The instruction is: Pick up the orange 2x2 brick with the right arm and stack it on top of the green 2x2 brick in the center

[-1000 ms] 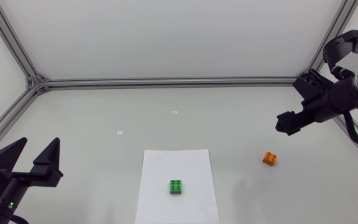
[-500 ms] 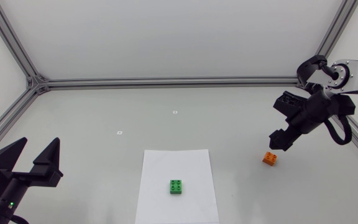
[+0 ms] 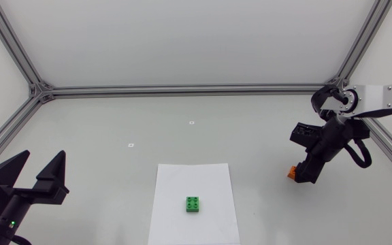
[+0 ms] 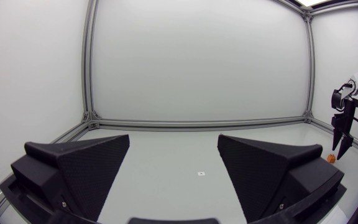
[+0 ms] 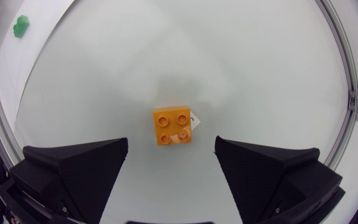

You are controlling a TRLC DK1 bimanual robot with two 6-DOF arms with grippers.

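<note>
While the right arm point(image 3: 359, 95) comes in from the side of the table point(image 3: 182, 122) in the overhead view, its right gripper point(image 3: 303, 175) points down at the orange brick point(image 3: 290, 172), which lies on the bare tabletop well to the right of the white sheet of paper point(image 3: 192, 178). The gripper hides part of the brick, and how far its fingers stand apart cannot be told from above. The green brick point(image 3: 194, 204) sits studs up on the paper, near its middle and well apart from the orange one. At the near left corner the left gripper point(image 3: 43, 158) is parked with its two fingers spread wide and nothing between them.

Seen from the left wrist, the left gripper point(image 4: 173, 140) gapes over bare table, holding nothing. Far across the table the right arm point(image 4: 344, 121) hangs tip-down over the orange brick point(image 4: 330, 158).

From the right wrist, the right gripper point(image 5: 170, 149) is wide open and empty. The orange brick point(image 5: 172, 126) lies flat on the table, four studs up, just ahead of the gap between the fingers and touching neither. The green brick point(image 5: 21, 26) shows far off to one side on the paper.
</note>
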